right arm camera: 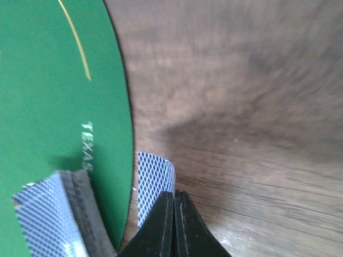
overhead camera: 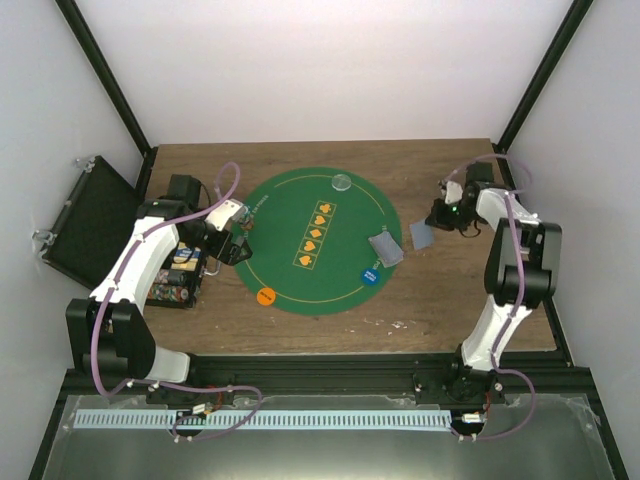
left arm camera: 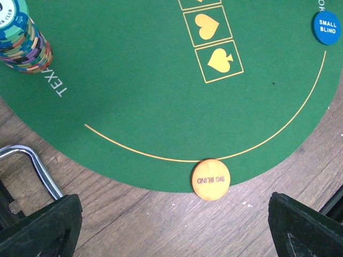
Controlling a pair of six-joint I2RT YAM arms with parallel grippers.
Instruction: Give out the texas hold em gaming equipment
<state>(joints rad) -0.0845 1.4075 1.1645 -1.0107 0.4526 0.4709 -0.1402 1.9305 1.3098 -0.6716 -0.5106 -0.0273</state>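
Note:
The orange disc (overhead camera: 266, 296) marked BIG BLIND (left arm camera: 210, 179) lies half on the mat's near edge. The blue SMALL BLIND disc (overhead camera: 369, 276) (left arm camera: 326, 28) lies on the mat, and the clear disc (overhead camera: 341, 182) sits at its far edge. A deck of blue-backed cards (overhead camera: 386, 248) (right arm camera: 48, 214) rests on the mat's right side. One card (overhead camera: 422, 235) (right arm camera: 154, 176) is held above the wood beside it. My left gripper (overhead camera: 238, 245) (left arm camera: 177, 225) is open and empty above the mat's left edge. My right gripper (overhead camera: 437, 217) (right arm camera: 174, 199) is shut on the single card, holding it between the fingers.
The round green felt mat (overhead camera: 290, 200) covers the table's middle. A stack of poker chips (left arm camera: 21, 40) stands at its left edge. An open black case (overhead camera: 90, 225) lies at the far left, with a chip tray (overhead camera: 178, 280) and a metal handle (left arm camera: 32, 160) near my left arm.

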